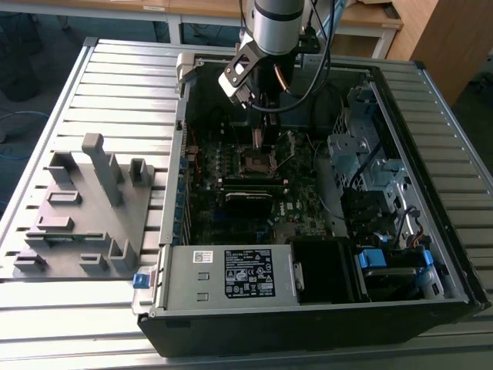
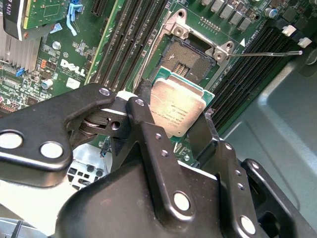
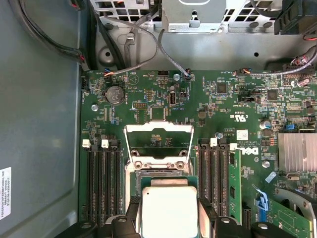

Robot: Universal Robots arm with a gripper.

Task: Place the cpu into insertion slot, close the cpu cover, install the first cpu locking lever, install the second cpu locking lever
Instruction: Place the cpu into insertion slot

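Note:
My gripper [image 2: 176, 110] is shut on the cpu [image 2: 179, 105], a flat square chip with a dull silver top, its black fingers [image 2: 143, 99] pressing on two opposite edges. The chip hangs just above the insertion slot [image 2: 190, 58], a dark square socket with a silvery rim that lies open on the green board. In the first wrist view the cpu [image 3: 168, 210] covers most of the socket, and the cpu cover [image 3: 158, 144], a thin silvery frame, is flipped open past it. A thin locking lever [image 2: 267, 53] sticks out beside the socket. The exterior view shows the arm over the insertion slot [image 1: 256, 160].
Long black memory slots [image 3: 101, 183] flank the socket on both sides. A finned heat sink [image 3: 297, 151] and cables [image 3: 133, 34] lie nearby. The case walls [image 1: 177, 154] enclose the board. A grey fixture block [image 1: 85, 208] stands at the exterior view's left.

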